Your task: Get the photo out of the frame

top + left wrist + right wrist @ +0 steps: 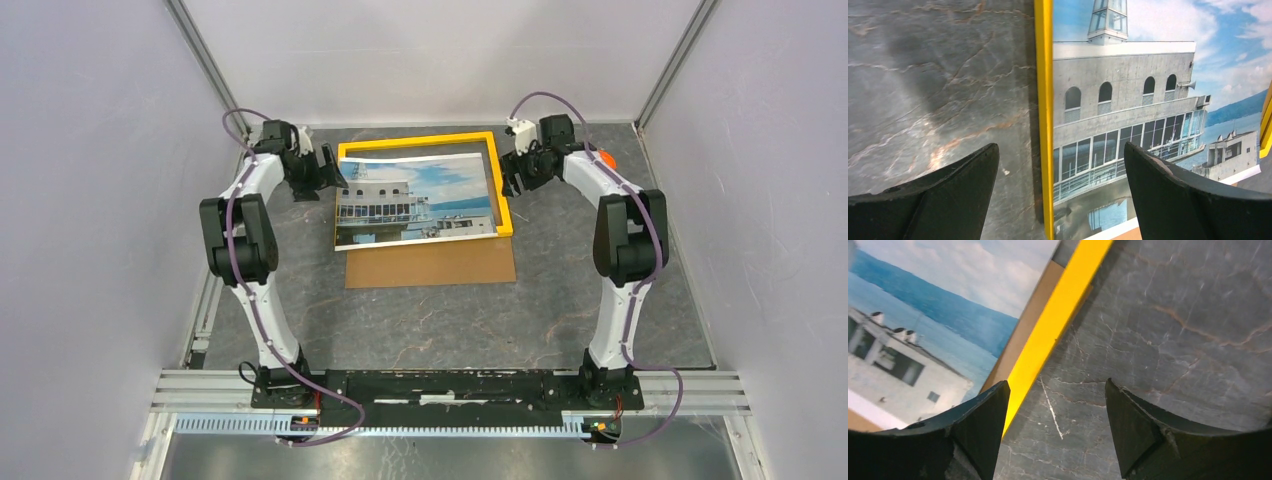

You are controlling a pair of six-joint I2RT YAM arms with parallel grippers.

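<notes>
The frame lies flat at the back of the table, its yellow border showing on the top, right and left. The photo, a white building against blue sky and water, lies slightly skewed over it, its lower edge past the frame. My left gripper is open at the frame's left side. In the left wrist view its jaws straddle the yellow border, beside the photo. My right gripper is open at the frame's right side. In the right wrist view it is over bare table beside the border and photo.
A brown backing board lies flat on the dark marbled table, just in front of the frame and partly under the photo. White enclosure walls stand on the left, right and back. A small orange thing sits behind the right arm.
</notes>
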